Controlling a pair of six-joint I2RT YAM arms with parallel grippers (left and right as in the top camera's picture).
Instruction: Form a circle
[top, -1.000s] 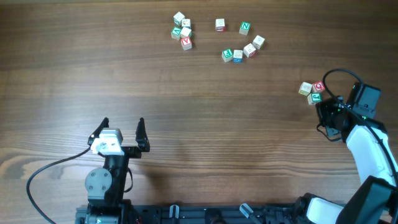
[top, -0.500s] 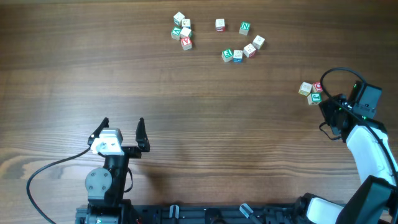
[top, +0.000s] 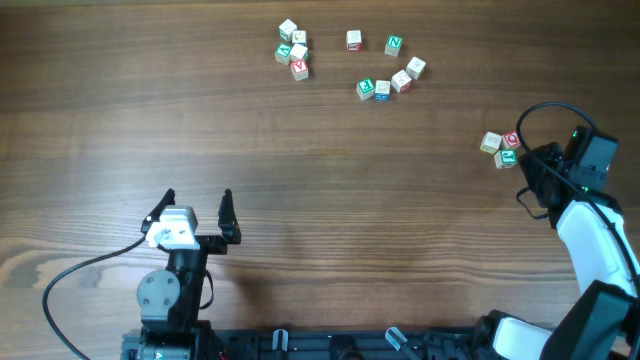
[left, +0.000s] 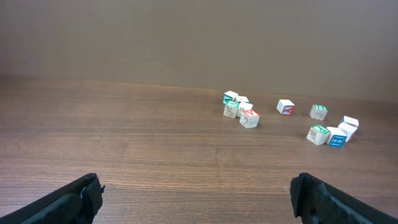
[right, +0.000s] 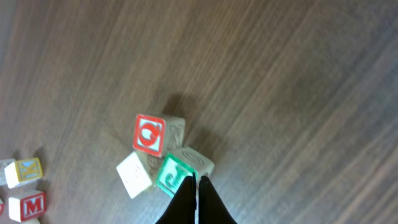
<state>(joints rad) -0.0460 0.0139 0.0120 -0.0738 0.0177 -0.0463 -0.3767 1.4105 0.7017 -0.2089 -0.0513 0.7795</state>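
Wood-grain table (top: 350, 200), plain brown wall (left: 199, 37) behind; left tool (top: 197, 198) spread, right tool (right: 194, 184) pressed together

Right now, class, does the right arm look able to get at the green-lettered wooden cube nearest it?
Probably yes: the right fingers, shut, sit right beside the green-lettered wooden cube, nothing between.

Table (top: 350, 200) centre open; 3 blocks (top: 491, 143) crowd the right gripper (right: 197, 182)
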